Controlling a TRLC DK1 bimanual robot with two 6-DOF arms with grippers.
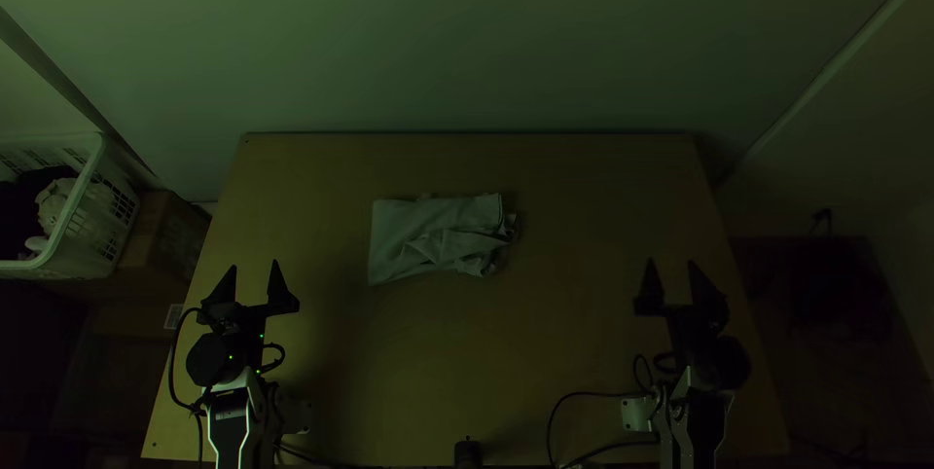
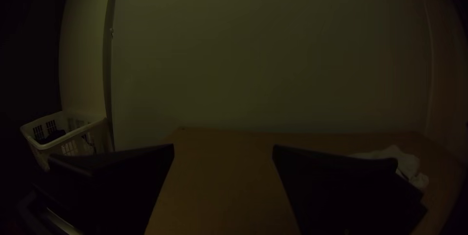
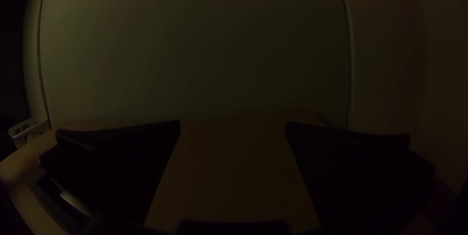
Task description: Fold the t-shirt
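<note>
On table, rumpled t-shirt, label beside table

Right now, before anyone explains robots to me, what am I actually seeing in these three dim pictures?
You are looking at two robot arms at a wooden table. The top view looks steeply down from high over the table's near edge; the other two come from cameras on the arms' wrists, so each shows its own black fingers up close. The left gripper and right gripper both stand open, holding nothing. Between them, farther up the table, lies the pale t-shirt, gathered into a compact shape, flatter on its left side and rumpled on its right. A white laundry basket stands off to the left.
</note>
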